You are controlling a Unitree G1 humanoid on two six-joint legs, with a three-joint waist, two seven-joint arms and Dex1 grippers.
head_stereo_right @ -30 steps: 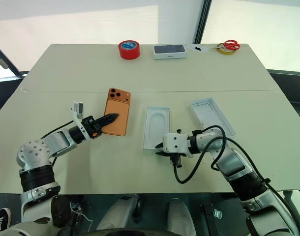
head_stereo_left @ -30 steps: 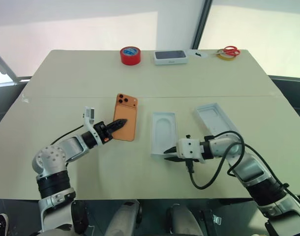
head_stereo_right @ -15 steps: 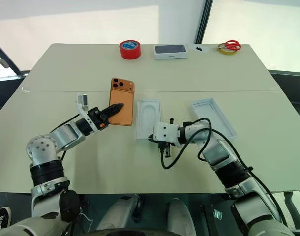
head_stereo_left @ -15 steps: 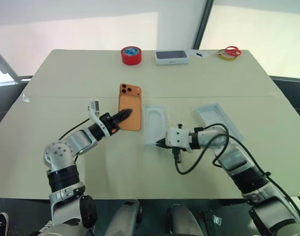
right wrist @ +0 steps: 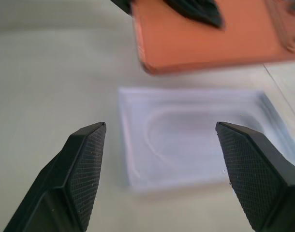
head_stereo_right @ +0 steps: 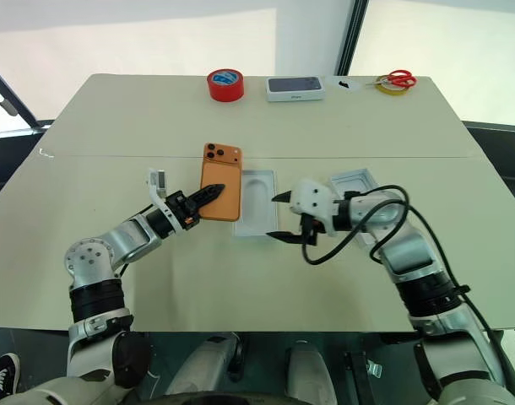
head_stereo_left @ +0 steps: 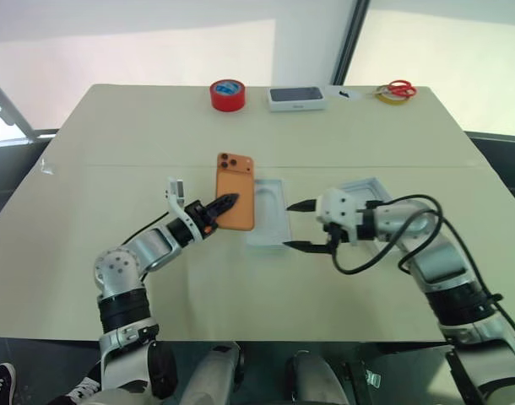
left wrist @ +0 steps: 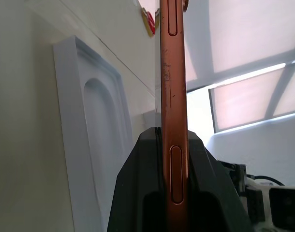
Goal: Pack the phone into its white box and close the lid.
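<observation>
Phone (head_stereo_left: pixel 235 191), orange with rounded corners and three lenses clustered at its far corner, is pinched at its left long edge between the pressed-together fingers of the left gripper (head_stereo_left: pixel 224 203); the left wrist view shows its thin side edge (left wrist: pixel 173 116) with long buttons clamped between the two black pads. Just beside it to the right lies a white moulded tray with an oval recess (head_stereo_left: pixel 268 212), flat on the table (head_stereo_left: pixel 139 135). The right gripper (head_stereo_left: pixel 298 225) hangs at the tray's near right corner with its fingers spread wide, touching nothing. Behind that arm a white shallow shell (head_stereo_left: pixel 369 188) lies partly hidden by the wrist and cable, so whether it is the lid or the box base cannot be told. The table is pale beige with a seam across it; at its far edge sit a red tape roll (head_stereo_left: pixel 227 94), a closed dark-topped box (head_stereo_left: pixel 296 98) and red-handled scissors on a yellow ring (head_stereo_left: pixel 395 89). Bright windows stand beyond.
</observation>
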